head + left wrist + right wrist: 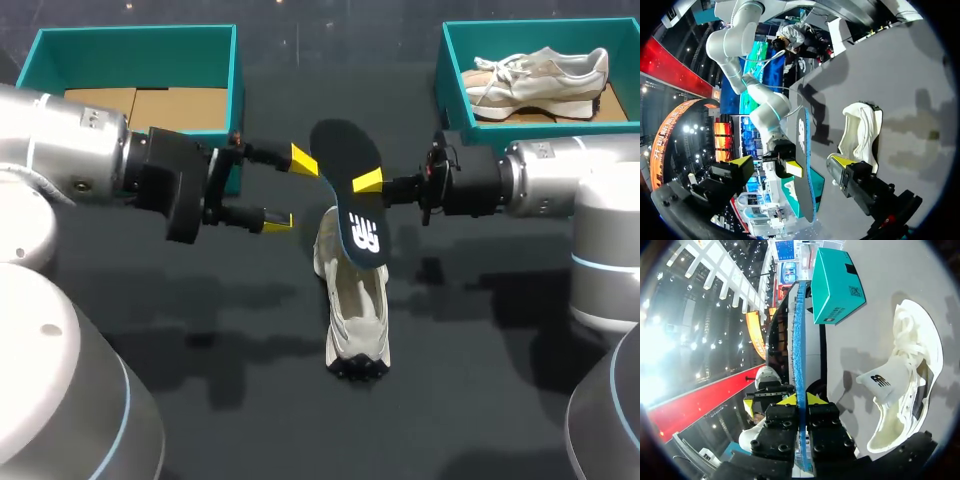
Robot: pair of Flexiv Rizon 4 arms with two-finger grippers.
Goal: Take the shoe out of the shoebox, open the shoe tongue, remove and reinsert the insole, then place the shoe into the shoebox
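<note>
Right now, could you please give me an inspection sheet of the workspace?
Surface: dark table.
Job's things: pale shoe lying mid-table, tongue folded out; dark insole held above it; teal left shoebox, no shoe visible inside; teal right shoebox holding a second shoe.
Clutter: nothing seen.
Claws: right claw shut on the insole; left claw open, at the insole's other side.
Cables: nothing seen on the table.
Surroundings: nobody reaches over the table.
</note>
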